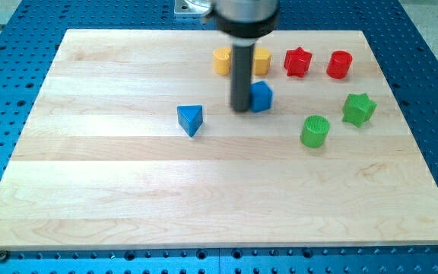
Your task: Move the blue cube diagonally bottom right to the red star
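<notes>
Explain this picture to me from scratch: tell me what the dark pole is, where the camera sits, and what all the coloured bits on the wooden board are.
There is just one picture, from a camera looking down at an angle on a wooden board fixed to a blue perforated table; where the camera is mounted is not known.

The dark pole is the end of a robot arm. It has no grasping end effector, so it holds nothing; it only pushes things with my tip.

On the board lie small blocks: a blue cube right against the tip's right side, a blue triangle further left, two yellow blocks partly hidden behind the rod, a red star, a red cylinder, a green star and a green cylinder.

The job is to slide the blue cube to just below and right of the red star.
</notes>
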`<state>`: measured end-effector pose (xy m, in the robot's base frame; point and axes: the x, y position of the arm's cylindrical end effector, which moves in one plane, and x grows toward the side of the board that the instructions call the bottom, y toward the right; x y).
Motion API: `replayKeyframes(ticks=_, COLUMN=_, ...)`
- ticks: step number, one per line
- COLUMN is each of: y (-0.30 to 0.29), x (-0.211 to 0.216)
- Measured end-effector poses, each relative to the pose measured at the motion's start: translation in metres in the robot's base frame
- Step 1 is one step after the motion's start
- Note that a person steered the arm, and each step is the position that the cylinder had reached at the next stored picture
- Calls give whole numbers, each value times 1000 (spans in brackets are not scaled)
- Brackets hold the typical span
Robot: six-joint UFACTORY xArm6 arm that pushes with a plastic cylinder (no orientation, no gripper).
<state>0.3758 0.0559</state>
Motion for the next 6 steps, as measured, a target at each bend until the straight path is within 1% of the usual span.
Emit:
replayKeyframes(ticks=1, y=-13, x=-11)
replayKeyframes(ticks=2, y=10, x=-10)
replayKeyframes(ticks=3, y=-26, x=26)
replayKeyframes(ticks=4, y=43, x=-7)
replayKeyframes(ticks=5, y=84, x=-41)
replayKeyframes(ticks=6, y=7, x=32)
